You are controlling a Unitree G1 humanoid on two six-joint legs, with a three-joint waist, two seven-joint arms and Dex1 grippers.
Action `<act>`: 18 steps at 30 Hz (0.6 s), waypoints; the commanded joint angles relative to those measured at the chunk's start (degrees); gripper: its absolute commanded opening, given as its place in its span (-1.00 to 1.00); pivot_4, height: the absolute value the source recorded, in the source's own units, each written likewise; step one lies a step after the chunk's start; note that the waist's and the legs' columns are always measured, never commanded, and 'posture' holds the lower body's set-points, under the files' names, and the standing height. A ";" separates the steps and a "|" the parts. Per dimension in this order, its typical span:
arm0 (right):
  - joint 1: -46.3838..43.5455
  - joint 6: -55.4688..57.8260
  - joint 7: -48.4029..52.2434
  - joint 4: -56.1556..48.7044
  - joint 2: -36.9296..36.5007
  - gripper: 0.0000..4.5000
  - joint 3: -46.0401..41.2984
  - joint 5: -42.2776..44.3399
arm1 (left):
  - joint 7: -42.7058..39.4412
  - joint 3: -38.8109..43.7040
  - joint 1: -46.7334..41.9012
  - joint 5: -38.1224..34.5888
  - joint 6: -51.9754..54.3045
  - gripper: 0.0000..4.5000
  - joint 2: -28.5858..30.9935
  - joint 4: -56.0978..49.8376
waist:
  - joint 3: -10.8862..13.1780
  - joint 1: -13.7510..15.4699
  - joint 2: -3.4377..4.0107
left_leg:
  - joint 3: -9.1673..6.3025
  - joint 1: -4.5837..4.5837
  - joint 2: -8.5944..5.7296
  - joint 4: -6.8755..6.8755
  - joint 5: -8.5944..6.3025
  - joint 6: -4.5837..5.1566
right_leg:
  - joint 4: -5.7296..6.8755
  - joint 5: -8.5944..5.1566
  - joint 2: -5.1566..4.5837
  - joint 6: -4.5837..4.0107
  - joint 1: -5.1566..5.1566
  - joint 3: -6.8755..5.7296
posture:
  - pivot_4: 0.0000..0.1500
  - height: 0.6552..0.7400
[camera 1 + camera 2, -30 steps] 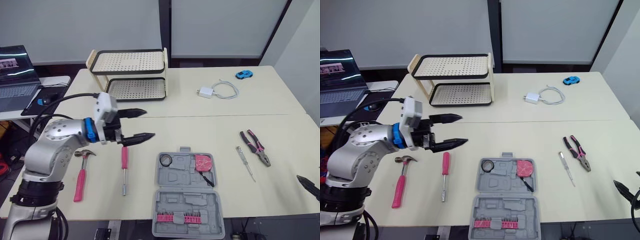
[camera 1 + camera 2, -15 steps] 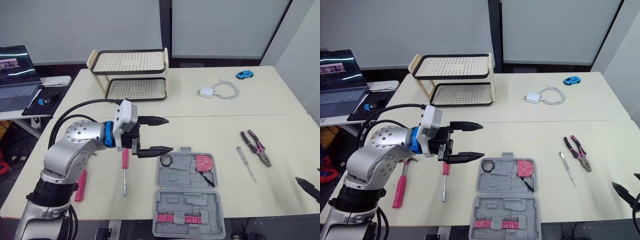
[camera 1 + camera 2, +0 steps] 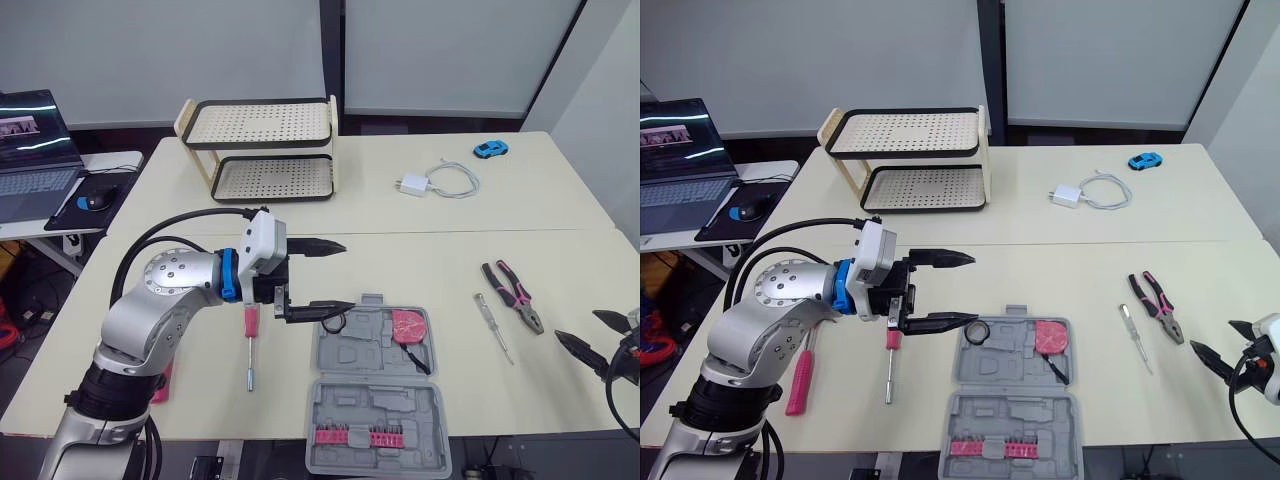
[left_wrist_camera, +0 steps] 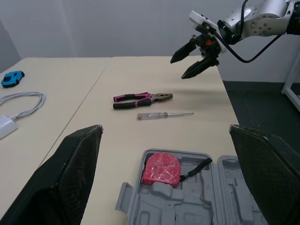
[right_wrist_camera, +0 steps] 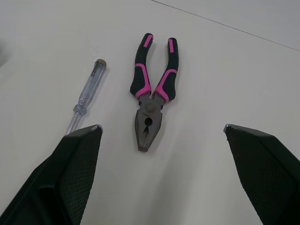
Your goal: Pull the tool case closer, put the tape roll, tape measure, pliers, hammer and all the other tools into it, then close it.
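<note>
Tool case (image 3: 375, 390) is lying open at the surface's near edge. Left hand (image 3: 348, 275), spread wide and empty, is hovering at the case's far-left corner. Right hand (image 3: 576, 324), also spread and empty, is pointing toward pliers (image 5: 151, 101). Risk: a low finger snagging the rim and tipping the case over the edge.

We see the grey tool case (image 3: 375, 402) lying open on the bench (image 3: 420, 255), with the tape roll (image 3: 331, 321) and pink tape measure (image 3: 406, 326) in its far half. Pink-handled pliers (image 3: 512, 293) and a clear screwdriver (image 3: 491, 326) lie to its right. A pink driver (image 3: 249, 340) and the hammer (image 3: 800, 365) lie to its left.
</note>
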 commanded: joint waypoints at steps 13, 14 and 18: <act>-15.39 -5.77 -1.13 15.89 2.64 0.98 10.21 -4.18 | 1.88 -4.66 -3.18 1.80 -0.07 1.00 -4.45 -3.67 | 0.01 -0.19 -0.01 | 0.21 0.03 0.04 0.01 0.00 -0.01 | 0.02 0.01 0.01 0.02 -0.04 0.12 | 1.00 1.00; -16.08 -5.89 -1.45 16.60 2.95 0.98 10.48 -4.26 | 1.92 -4.73 -3.17 1.77 0.00 1.00 -4.42 -3.79 | 0.00 -0.16 0.00 | 0.21 0.02 0.05 0.01 0.00 -0.01 | 0.02 0.01 0.01 0.02 -0.05 0.12 | 1.00 1.00; -19.79 -8.15 -3.02 22.03 4.68 0.98 12.33 -5.44 | 2.51 -5.65 -3.58 1.45 0.89 1.00 -4.94 -4.96 | 0.00 -0.13 0.00 | 0.22 0.03 0.04 0.02 0.00 -0.01 | 0.02 0.02 0.01 0.03 -0.05 0.15 | 1.00 1.00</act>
